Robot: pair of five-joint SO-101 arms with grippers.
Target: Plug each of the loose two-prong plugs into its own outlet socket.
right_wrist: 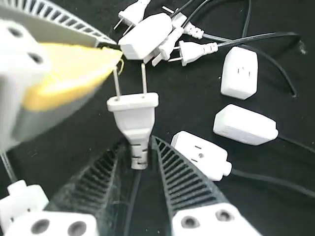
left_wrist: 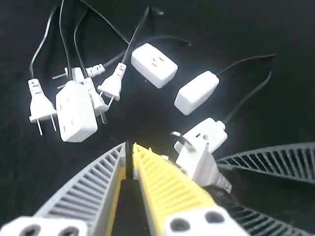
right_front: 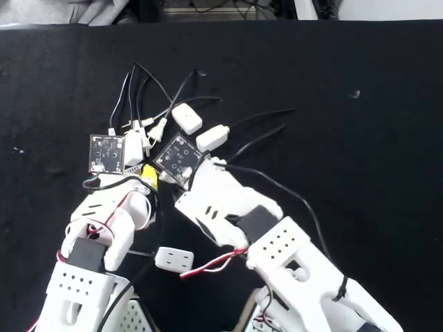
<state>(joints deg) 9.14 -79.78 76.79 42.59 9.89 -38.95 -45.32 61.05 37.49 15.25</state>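
White plug (right_wrist: 133, 110) is clenched by its neck in the right claw (right_wrist: 139, 143), left of centre in the overhead frame, prongs (right_wrist: 143, 79) left bare, likely to enter a socket (right_wrist: 202, 155), the left claw (left_wrist: 129, 146) pressed closed beside them.

High view: the desk (right_front: 387, 104) is surveyed from above. Wrist views: taken close behind the left hand (left_wrist: 129, 147) and right hand (right_wrist: 142, 142), facing forward; the plug (right_wrist: 133, 115) at the right hand's fingertips is shared by both.
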